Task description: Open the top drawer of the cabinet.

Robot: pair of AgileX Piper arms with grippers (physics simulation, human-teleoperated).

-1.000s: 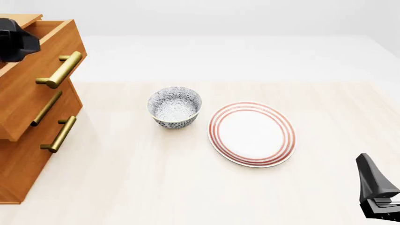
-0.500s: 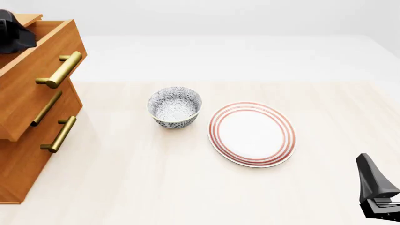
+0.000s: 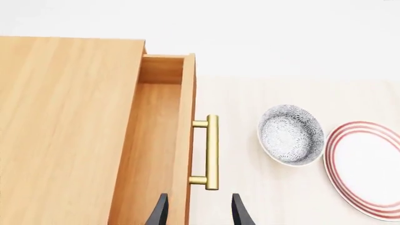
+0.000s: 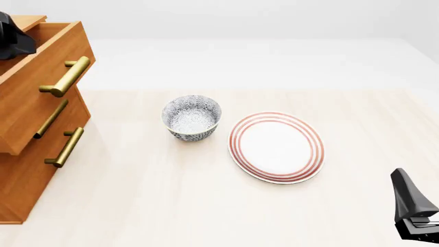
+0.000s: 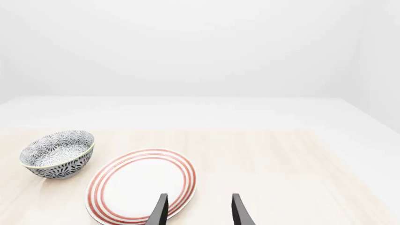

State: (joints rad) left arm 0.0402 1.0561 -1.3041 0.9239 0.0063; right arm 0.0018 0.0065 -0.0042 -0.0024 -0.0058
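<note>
The top drawer (image 3: 159,154) is seen pulled out — its handle (image 3: 212,152) lies lengthwise just beyond the left gripper's (image 3: 198,216) spread, empty fingers (image 3: 159,213).

Top drawer (image 4: 38,77) juts from the cabinet (image 4: 28,175).

In the front view the cabinet (image 4: 28,170) runs off the left edge, so its left side and most of its top are out of sight, and the top drawer (image 4: 38,98) is cut by that same edge. The left arm (image 4: 14,38) shows only as a dark lump at the upper left corner; its pincer cannot be seen there. The right arm (image 4: 412,213) is clipped by the lower right corner. In the left wrist view the left pincer (image 3: 196,215) shows only two dark fingertips at the bottom edge, and the plate (image 3: 366,168) is cut off on the right. In the right wrist view the right pincer (image 5: 196,211) likewise shows only fingertips.
</note>
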